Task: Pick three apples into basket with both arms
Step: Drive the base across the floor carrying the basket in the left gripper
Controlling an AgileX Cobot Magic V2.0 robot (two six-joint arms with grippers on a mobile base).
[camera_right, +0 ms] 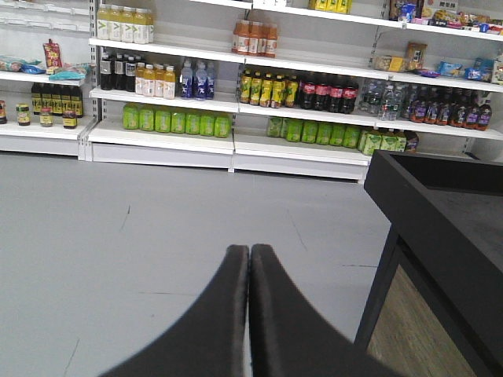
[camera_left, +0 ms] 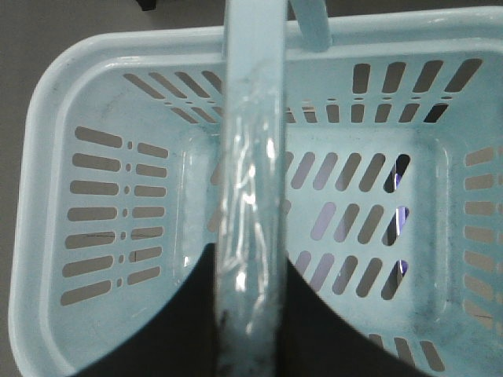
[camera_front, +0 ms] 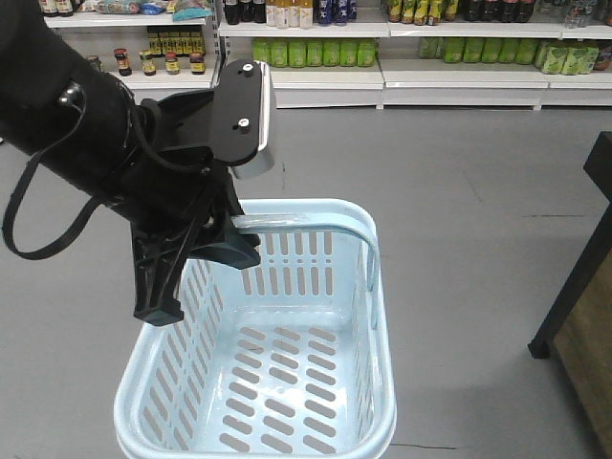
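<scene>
The basket (camera_front: 361, 373) lies near and central, its handle (camera_front: 311, 220) in the left gripper (camera_front: 237, 239) at its far-left corner. Shelves (camera_front: 382, 76) stand far behind, and a counter (camera_front: 576, 287) stands right.

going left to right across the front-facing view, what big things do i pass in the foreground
left arm → basket, hanging by its handle from that arm's gripper → black table at the right edge
</scene>
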